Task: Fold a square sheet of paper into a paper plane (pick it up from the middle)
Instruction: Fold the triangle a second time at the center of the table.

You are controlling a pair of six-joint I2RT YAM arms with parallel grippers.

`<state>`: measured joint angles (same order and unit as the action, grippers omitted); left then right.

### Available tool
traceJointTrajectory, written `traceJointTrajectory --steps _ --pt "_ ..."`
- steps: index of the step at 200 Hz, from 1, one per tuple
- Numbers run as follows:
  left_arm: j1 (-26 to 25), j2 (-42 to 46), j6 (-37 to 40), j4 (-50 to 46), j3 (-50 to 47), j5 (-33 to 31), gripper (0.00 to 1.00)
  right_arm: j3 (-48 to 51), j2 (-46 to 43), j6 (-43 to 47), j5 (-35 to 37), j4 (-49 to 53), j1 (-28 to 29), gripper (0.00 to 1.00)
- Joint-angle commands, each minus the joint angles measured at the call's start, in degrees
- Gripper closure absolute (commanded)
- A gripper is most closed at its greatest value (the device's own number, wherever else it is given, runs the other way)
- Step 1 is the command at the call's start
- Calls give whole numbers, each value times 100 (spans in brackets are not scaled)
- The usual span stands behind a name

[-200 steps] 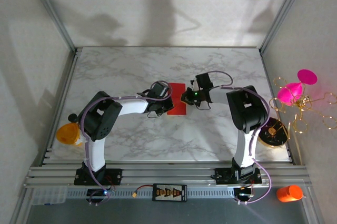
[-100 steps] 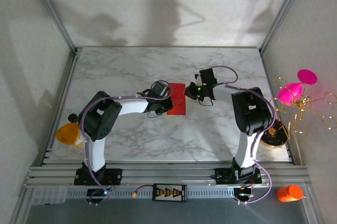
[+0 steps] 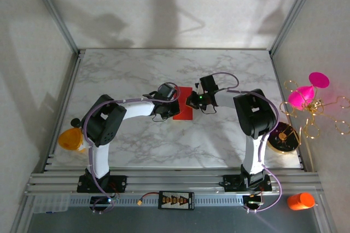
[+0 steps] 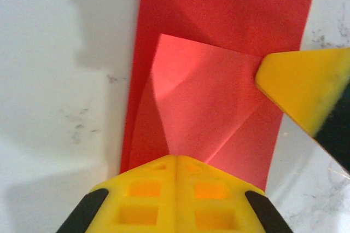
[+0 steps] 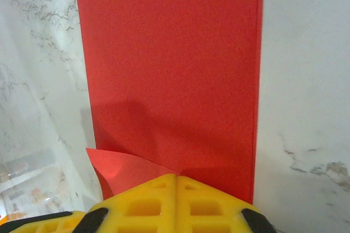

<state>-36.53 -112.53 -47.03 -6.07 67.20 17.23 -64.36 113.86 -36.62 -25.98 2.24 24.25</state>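
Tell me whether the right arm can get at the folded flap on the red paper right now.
Probably yes: the right tool sits at the flap corner, and the left tool is at the opposite side, leaving that edge free.

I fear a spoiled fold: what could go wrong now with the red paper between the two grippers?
1. The folded corner flap looks raised, not creased; it may spring open if the shut left gripper lifts.
2. The shut right gripper sits at the red paper's edge; pushing could slide it on the smooth table.
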Motion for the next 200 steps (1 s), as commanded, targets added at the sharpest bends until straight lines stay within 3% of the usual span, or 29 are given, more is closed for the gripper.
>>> traceJointTrajectory --steps 1,51,120,200 --pt "-20 84 163 163 230 344 97 26 285 94 539 504 -21 98" --pt "-64 -201 176 208 606 484 91 28 343 72 487 619 -18 98" --pt "-73 -711 219 -1 896 307 97 37 329 93 480 683 -21 98" --pt "-72 -781 149 334 585 680 99 104 329 59 489 670 -20 98"
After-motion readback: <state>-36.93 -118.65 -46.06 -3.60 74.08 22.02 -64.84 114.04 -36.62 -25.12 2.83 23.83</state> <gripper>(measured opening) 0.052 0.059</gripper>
